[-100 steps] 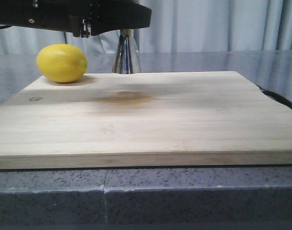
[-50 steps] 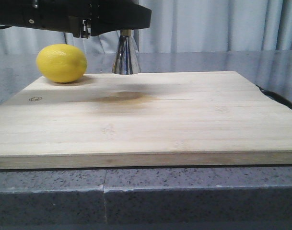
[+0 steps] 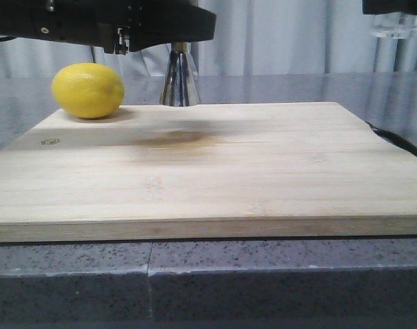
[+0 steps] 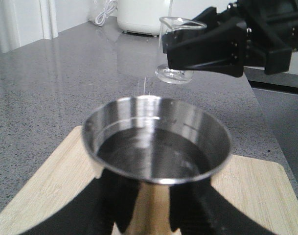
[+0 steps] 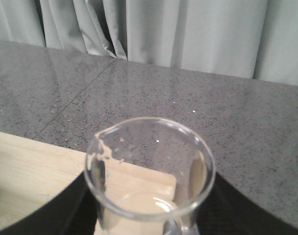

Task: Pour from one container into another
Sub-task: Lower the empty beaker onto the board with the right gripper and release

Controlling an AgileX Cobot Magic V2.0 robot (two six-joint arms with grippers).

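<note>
Beaker upright and aloft in the right gripper, off beyond the jigger — newly in the front view's top right corner, absent half a second ago. Looks nearly empty; liquid already in the jigger, clamped by the left gripper over the board near the lemon. Pour probably done — beaker likely leaving.

Pale pleated curtains behind grey speckled stone counter.
</note>
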